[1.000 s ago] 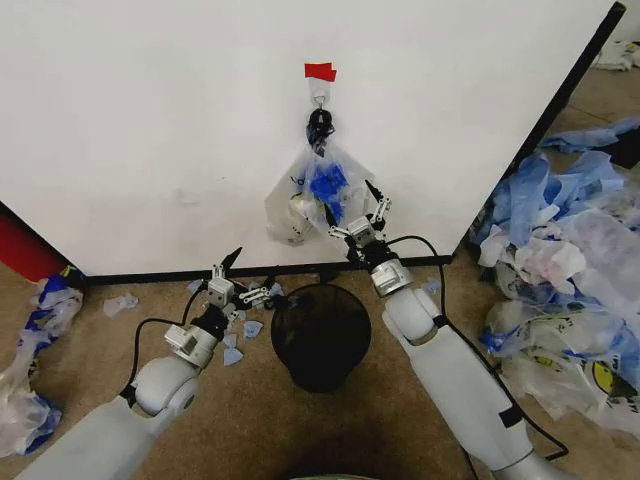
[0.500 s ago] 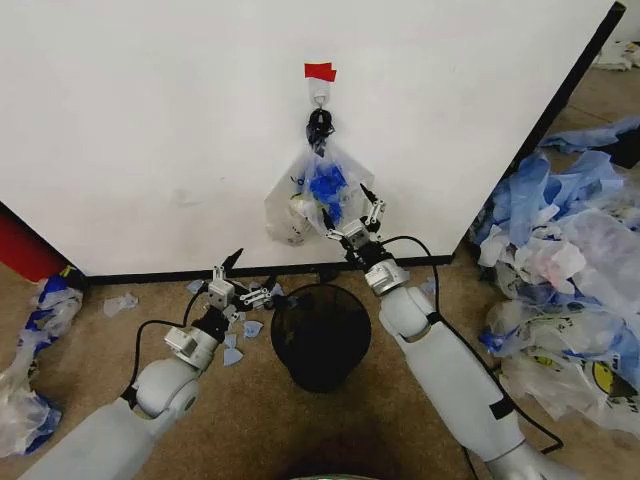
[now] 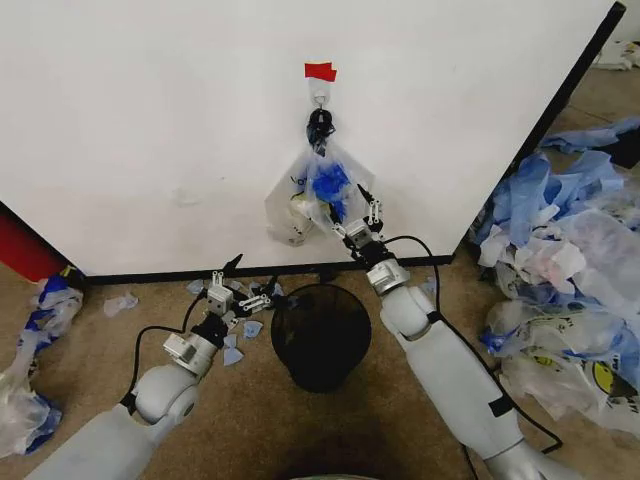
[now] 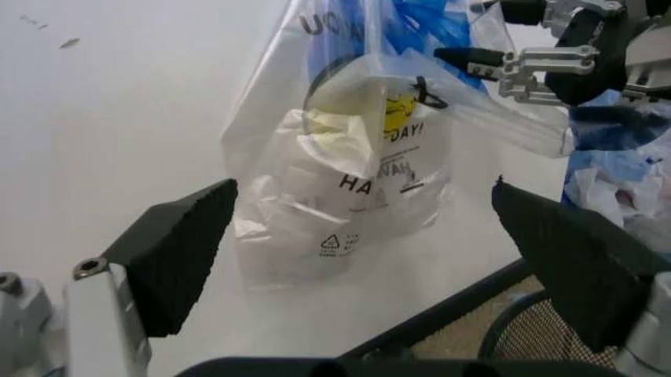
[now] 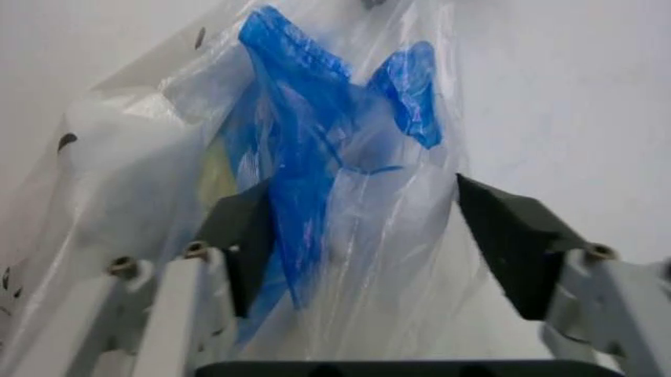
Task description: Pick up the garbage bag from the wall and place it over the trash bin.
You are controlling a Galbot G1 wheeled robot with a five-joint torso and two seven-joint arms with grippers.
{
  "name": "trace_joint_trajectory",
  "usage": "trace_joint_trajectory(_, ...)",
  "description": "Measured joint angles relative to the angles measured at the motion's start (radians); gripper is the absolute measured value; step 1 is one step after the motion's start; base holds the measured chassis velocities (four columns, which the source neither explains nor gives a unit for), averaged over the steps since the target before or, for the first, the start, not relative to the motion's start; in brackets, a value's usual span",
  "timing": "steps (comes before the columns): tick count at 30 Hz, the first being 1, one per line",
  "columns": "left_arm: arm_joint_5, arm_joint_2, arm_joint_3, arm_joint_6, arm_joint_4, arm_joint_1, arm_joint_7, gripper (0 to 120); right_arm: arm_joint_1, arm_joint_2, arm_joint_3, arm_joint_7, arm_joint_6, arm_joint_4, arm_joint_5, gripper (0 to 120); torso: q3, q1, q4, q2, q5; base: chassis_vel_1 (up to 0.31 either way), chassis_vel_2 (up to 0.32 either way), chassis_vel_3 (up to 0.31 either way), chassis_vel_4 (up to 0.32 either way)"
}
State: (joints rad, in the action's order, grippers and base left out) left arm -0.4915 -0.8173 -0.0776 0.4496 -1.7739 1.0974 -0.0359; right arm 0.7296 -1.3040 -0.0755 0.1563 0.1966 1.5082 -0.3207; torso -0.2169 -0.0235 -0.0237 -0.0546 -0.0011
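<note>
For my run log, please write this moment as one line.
right tool: closing, at garbage bag | bag: on wall hook | left tool: open, low beside trash bin

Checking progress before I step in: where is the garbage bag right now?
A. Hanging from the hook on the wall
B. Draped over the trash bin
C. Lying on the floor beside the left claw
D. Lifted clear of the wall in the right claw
A: the garbage bag hangs from the hook on the wall, with the open right claw at its lower edge, above the trash bin.
</note>
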Motion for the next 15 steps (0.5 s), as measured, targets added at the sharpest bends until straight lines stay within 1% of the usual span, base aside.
trace_joint_trajectory(4,0.001,-0.001,0.004,-0.001,0.002,0.001,0.000,94,0.015,0.003,-0.007,-0.002,0.001,0.011,0.002,41,0.000,0.000,0.0000,0.000,0.0000,0.000,0.000,0.000,0.000)
trace_joint_trajectory(5,0.001,-0.001,0.004,-0.001,0.002,0.001,0.000,94,0.015,0.003,-0.007,-0.002,0.001,0.011,0.002,41,0.000,0.000,0.0000,0.000,0.0000,0.000,0.000,0.000,0.000)
trace_joint_trajectory(9,0.004,-0.001,0.004,-0.001,0.003,0.008,0.001,94,0.020,0.004,-0.008,-0.004,0.001,0.018,0.005,26,0.000,0.000,0.0001,0.000,-0.0001,0.000,0.000,0.000,0.000)
trace_joint_trajectory(12,0.006,-0.002,0.004,-0.001,0.003,0.016,0.003,94,0.021,0.004,-0.007,-0.006,0.000,0.020,0.010,12,0.000,0.000,0.0001,0.000,-0.0001,0.000,0.000,0.000,0.000)
trace_joint_trajectory(13,0.006,-0.002,0.004,-0.001,0.003,0.016,0.003,94,0.021,0.004,-0.007,-0.006,0.000,0.020,0.010,12,0.000,0.000,0.0001,0.000,-0.0001,0.000,0.000,0.000,0.000)
trace_joint_trajectory(14,0.007,-0.002,0.004,-0.001,0.003,0.018,0.004,94,0.022,0.004,-0.007,-0.006,0.000,0.021,0.012,10,0.000,0.000,0.0001,0.000,-0.0001,0.000,0.000,0.000,0.000)
trace_joint_trajectory(15,0.008,-0.003,0.003,-0.001,0.004,0.021,0.005,94,0.023,0.004,-0.007,-0.007,0.000,0.024,0.015,4,0.000,0.000,0.0001,0.000,-0.0001,0.000,0.000,0.000,0.000)
